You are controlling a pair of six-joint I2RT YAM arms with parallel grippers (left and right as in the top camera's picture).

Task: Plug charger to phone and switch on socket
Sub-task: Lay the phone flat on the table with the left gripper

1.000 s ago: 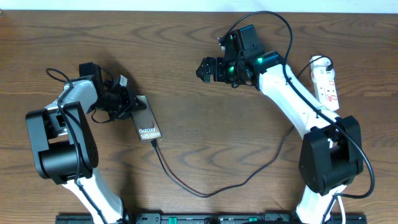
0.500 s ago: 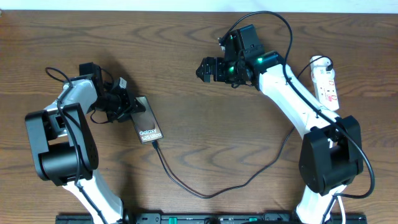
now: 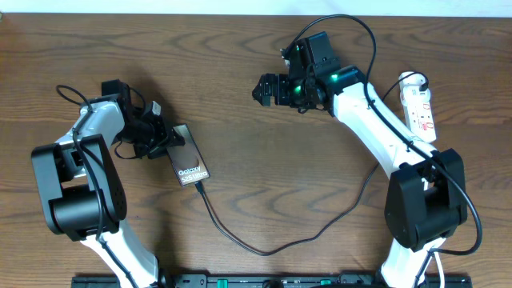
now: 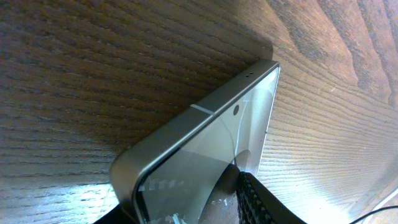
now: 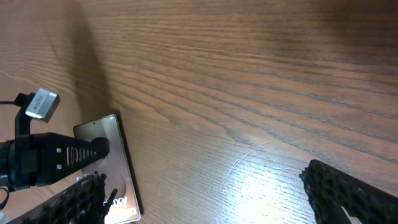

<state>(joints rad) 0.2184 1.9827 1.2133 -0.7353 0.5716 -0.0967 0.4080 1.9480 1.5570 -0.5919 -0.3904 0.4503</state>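
The phone (image 3: 189,157) lies flat on the wooden table, lettering up, also seen in the left wrist view (image 4: 211,143) and the right wrist view (image 5: 115,168). The charger's thin black cable (image 3: 240,240) has its tip (image 3: 198,185) in the phone's near end, then loops right and disappears behind the right arm. My left gripper (image 3: 164,136) (image 4: 183,211) straddles the phone's left long edge near its far end, jaws parted, with one finger (image 4: 258,202) beside the glass. My right gripper (image 3: 262,88) (image 5: 211,196) hovers wide open over bare wood, holding nothing. The white socket (image 3: 421,108) lies at the far right.
The right arm's thick black cable (image 3: 352,32) arcs above its wrist. The socket's white cord shows near the front edge. A black rail (image 3: 264,280) runs along the table's front edge.
The left jaws have spread a little around the phone's edge, and the phone has shifted slightly. The right arm has not moved.
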